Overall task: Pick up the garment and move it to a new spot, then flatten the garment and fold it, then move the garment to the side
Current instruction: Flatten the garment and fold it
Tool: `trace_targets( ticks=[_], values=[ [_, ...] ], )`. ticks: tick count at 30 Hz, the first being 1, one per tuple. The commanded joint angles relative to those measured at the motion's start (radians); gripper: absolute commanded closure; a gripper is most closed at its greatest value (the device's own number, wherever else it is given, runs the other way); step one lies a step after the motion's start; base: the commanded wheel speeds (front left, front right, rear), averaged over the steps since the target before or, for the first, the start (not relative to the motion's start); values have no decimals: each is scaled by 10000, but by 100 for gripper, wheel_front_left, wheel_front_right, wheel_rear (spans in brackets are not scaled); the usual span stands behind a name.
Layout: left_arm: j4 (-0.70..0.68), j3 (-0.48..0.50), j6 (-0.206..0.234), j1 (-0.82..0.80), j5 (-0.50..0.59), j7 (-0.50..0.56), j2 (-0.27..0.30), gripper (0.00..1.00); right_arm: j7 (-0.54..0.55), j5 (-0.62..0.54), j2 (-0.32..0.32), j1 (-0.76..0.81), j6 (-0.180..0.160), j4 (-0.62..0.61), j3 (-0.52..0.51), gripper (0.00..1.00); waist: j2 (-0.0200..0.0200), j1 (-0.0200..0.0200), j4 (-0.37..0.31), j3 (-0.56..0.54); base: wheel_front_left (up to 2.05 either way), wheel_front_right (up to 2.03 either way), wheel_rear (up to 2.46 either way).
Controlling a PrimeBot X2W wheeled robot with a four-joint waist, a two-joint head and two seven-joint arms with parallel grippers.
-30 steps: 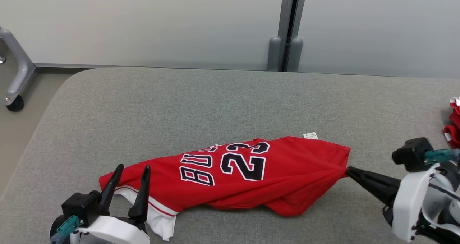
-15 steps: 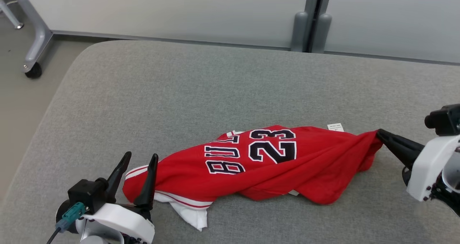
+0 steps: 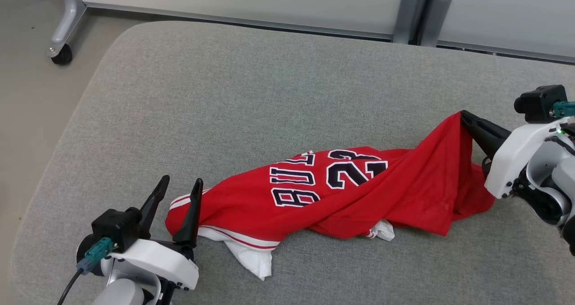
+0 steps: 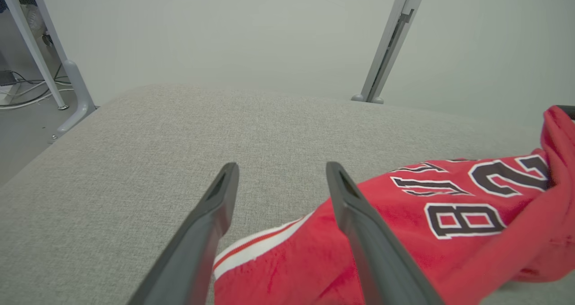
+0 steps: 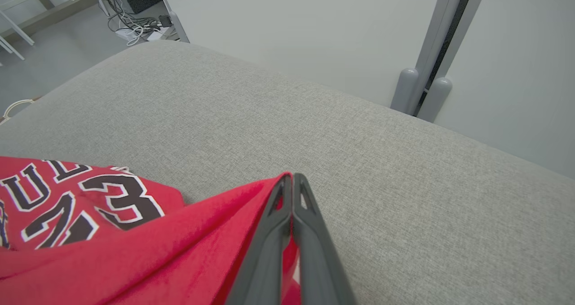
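Between shut right jaws, garment (image 3: 404, 192) corner lower than before.

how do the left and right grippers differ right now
The left gripper stands open with fingers spread; the right gripper is shut tight. The left grips nothing, sitting at the white-trimmed end of the jersey; the right pinches its red edge, held raised off the grey cushion. Both have long dark fingers on white housings.
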Motion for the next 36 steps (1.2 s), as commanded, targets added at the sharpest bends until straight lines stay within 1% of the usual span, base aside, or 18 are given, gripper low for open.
trace_targets(
  ticks=[1, 2, 3, 4, 7, 9, 13, 15, 17, 21, 24, 25, 27, 29, 32, 36],
  values=[
    [61, 18, -57, -144, 86, -24, 13, 0, -198, 163, 71, -128, -2, 223, 181, 100, 0, 0, -42, -83, 0, 0, 0],
    [117, 7, -71, -119, 85, -28, 19, 0, -340, 345, 186, -156, -2, 393, 314, 79, 0, 0, -72, -159, 0, 0, 0],
    [157, 14, -79, -101, 86, -32, 31, 0, -498, 503, 280, -212, -2, 482, 466, 10, 0, 0, -120, -243, 0, 0, 0],
    [194, 27, -75, -72, 78, -36, 44, 0, -644, 674, 343, -253, -2, 534, 601, 0, 0, 0, -184, -341, 0, 0, 0],
    [248, 24, -48, 94, 63, -44, 81, 0, -1165, 980, 344, -257, -2, 539, 1040, 0, 0, 0, -435, -664, 0, 0, 0],
    [270, 18, 4, 230, 17, -35, 111, 0, -1765, 1139, 174, -237, -2, 646, 1158, 0, 0, 0, -692, -1028, 0, 0, 0],
    [211, 69, 135, 487, -77, -23, 157, 0, -2125, 1491, 81, 315, 1, 237, 441, 0, 0, 0, -1025, -1463, 0, 0, 0],
    [115, 101, 202, 602, -94, -27, 185, 0, -2134, 1358, -8, 680, 1, -175, -275, 0, 0, 0, -1183, -1567, 0, 0, 0],
    [18, 131, 283, 721, -103, -33, 222, 0, -2134, 1225, 2, 1398, 0, -541, -1076, 0, 0, 0, -1286, -1631, 0, 0, 0],
    [-134, 143, 353, 869, -125, -38, 253, 0, -2134, 1292, 416, 3132, 1, -1199, -2662, 0, 0, 0, -1365, -1713, 0, 0, 0],
    [-180, 142, 371, 996, -128, -41, 255, 0, -2134, 1213, 826, 4414, 1, -1719, -3258, 0, 0, 0, -1408, -1769, 0, 0, 0],
    [-180, 142, 371, 996, -128, -41, 255, 0, -2134, 1213, 826, 4414, 1, -1719, -3258, 0, 0, 0, -1408, -1769, 0, 0, 0],
    [-219, 165, 411, 1034, -156, -44, 268, 0, -2135, 1187, 1098, 5054, 1, -1947, -3389, 0, 0, 0, -1438, -1801, 0, 0, 0],
    [-234, 156, 445, 1120, -161, -46, 285, 0, -2131, 1270, 1386, 5496, 1, -2089, -3248, 0, 0, 0, -1451, -1832, 0, 0, 0],
    [-273, 112, 482, 1123, -145, -12, 289, 0, -1634, 1454, 1687, 5783, 1, -1965, -2907, 0, 0, 0, -1437, -1862, 0, 0, 0],
    [-298, 42, 459, 997, -121, 50, 275, 0, -1065, 1702, 2011, 5620, 1, -1751, -2583, 0, 0, 0, -1327, -1876, 0, 0, 0]
  ],
)
